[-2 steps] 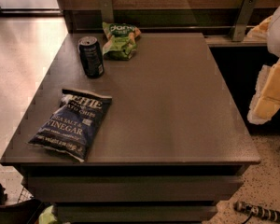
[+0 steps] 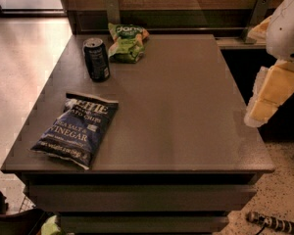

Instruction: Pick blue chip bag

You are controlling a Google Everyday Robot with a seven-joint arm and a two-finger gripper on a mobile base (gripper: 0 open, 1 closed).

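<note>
The blue chip bag (image 2: 77, 129) lies flat near the front left corner of the dark table (image 2: 186, 111), with its white "SEA SALT & VINEGAR" lettering facing up. My gripper (image 2: 270, 95) hangs at the right edge of the view, beyond the table's right side. It is far from the bag and holds nothing that I can see. The white arm housing (image 2: 286, 26) is above it.
A dark drink can (image 2: 96, 58) stands upright at the back left. A small green snack bag (image 2: 126, 42) lies just right of the can, near the back edge. A wall rail with metal brackets (image 2: 257, 9) runs behind the table. Speckled floor lies to the right.
</note>
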